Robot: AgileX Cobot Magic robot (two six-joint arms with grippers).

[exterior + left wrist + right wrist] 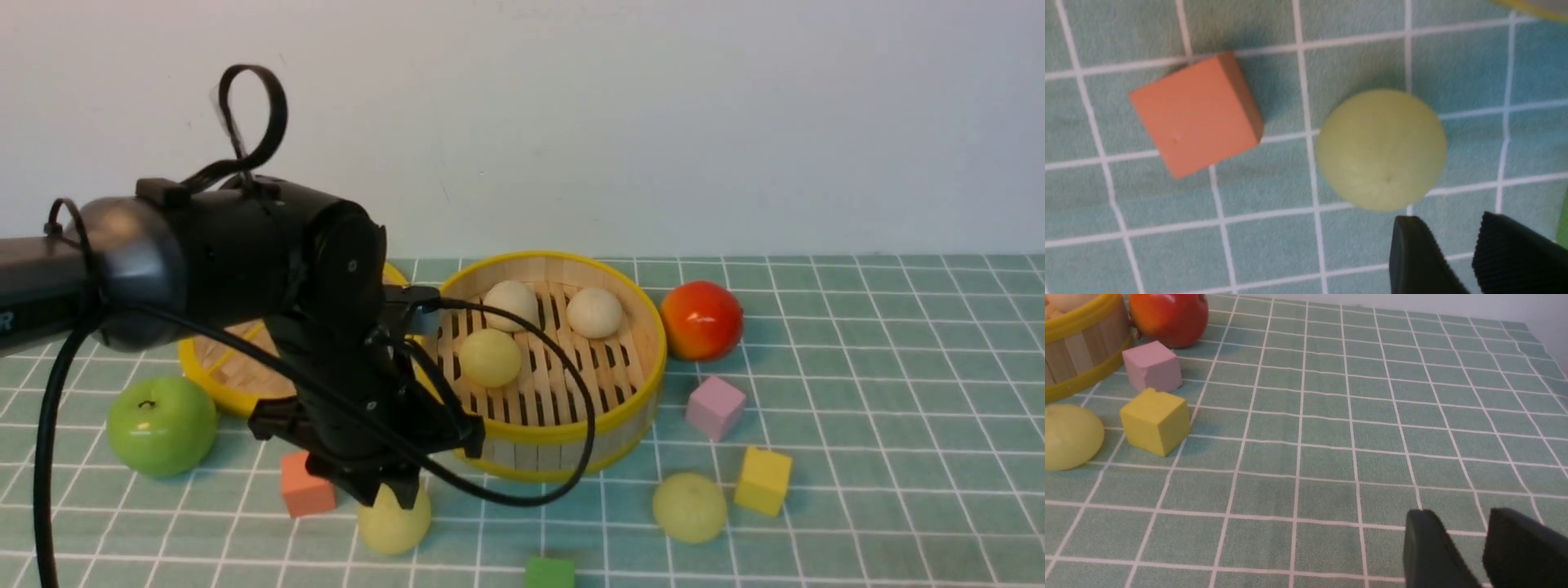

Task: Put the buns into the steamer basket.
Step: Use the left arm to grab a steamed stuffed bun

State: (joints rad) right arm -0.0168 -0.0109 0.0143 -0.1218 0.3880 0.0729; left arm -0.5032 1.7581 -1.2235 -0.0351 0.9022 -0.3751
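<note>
Front view: the left jaws stand partly spread near a yellow-green bun (395, 527).

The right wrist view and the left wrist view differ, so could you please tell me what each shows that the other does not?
Only the right wrist view shows the red fruit, the pink block, the yellow block and the right hand. Only the left wrist view shows the orange block, a sliver of green at its edge and the left hand. Both show a pale yellow-green bun on the gridded cloth, though not the same one, and a yellow rim.
</note>
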